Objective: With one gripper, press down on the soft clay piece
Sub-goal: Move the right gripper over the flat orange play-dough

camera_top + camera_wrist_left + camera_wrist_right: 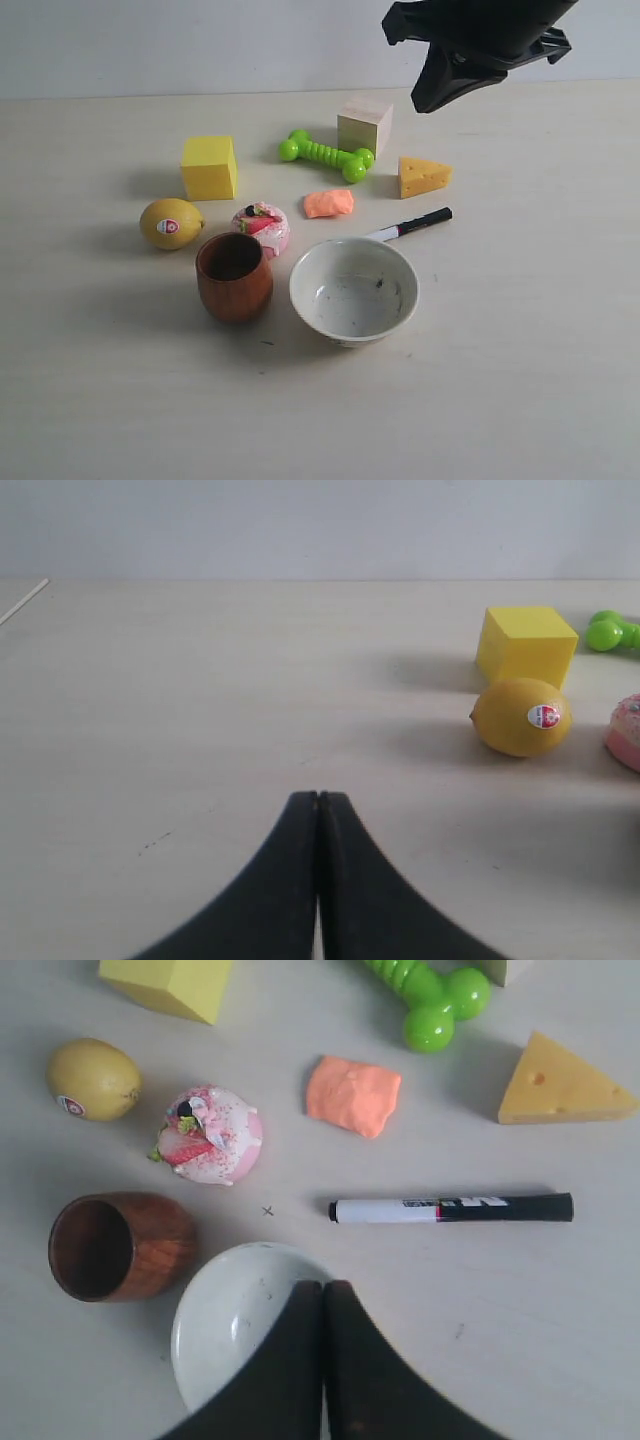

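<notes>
Right hand (pixel 428 100): upper right of the exterior view, raised well above the tabletop (pixel 520 350), fingers pressed together, nothing between them. The right wrist view shows the same, with the two black fingers meeting in a single seam. Left hand (pixel 318 796): also pressed together and empty. It is not visible in the exterior view, and its own camera shows it raised over bare tabletop, pointing nearly level.

Clay piece (pixel 328 203): small salmon-orange lump, centre of the exterior view, lying flat on the tabletop. It sits just below the green bone toy (pixel 325 155), left of the cheese wedge (pixel 424 177), and above the marker (pixel 410 226) and the white bowl (pixel 300 290). It touches none of these.

Clay surface: lumpy and already flattish in the right wrist view. Whether any of that unevenness is a press mark cannot be told.

Progress, as a judgement:
- Neither hand is in contact with the clay, and the right hand is well apart from it, high and to the right.
- The pressed-together fingers suit a blunt push.
- Left to do: bring the hand over the lump, lower it, press, lift off.
- Watch the bone toy and the marker, since both lie near the clay.
</notes>
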Tool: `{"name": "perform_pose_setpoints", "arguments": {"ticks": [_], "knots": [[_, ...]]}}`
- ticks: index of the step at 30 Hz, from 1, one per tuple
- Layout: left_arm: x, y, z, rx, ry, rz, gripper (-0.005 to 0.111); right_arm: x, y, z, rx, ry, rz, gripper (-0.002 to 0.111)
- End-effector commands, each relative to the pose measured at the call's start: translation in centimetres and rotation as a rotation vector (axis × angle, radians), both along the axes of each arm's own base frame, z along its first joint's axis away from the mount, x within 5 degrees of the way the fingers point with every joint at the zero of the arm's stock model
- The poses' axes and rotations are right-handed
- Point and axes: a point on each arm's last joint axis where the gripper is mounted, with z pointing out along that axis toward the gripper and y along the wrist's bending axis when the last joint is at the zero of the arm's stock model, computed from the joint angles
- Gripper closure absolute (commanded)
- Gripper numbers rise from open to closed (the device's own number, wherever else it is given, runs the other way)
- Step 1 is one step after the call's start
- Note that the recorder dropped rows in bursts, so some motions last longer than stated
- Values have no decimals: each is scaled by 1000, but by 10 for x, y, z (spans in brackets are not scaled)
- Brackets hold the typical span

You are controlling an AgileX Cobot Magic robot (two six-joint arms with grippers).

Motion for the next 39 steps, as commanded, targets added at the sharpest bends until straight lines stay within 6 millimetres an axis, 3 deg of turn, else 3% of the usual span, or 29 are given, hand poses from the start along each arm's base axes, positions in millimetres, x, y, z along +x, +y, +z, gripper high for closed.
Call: {"name": "perform_pose_setpoints", "arguments": {"ticks": [1, 5, 11, 19, 22, 29, 35, 39], "knots": [[0, 0, 2, 4, -18, 2, 107, 1, 6, 4, 59, -8, -5, 108], [0, 0, 2, 4, -18, 2, 107, 6, 16, -1, 165, 32, -9, 108], [0, 0, 2, 4, -18, 2, 107, 22, 30, -29, 247, 37, 73, 108], [0, 0, 2, 4, -18, 2, 107, 31, 38, -50, 253, 68, 44, 108], [0, 0, 2, 4, -18, 2, 107, 31, 50, -51, 179, 63, 51, 108], [0, 0, 2, 4, -18, 2, 107, 41, 73, -29, -35, -6, 11, 108], [0, 0, 2, 4, -18, 2, 107, 57, 79, -31, -68, 105, -77, 108], [0, 0, 2, 4, -18, 2, 107, 64, 83, -43, -77, 154, -108, 108]]}}
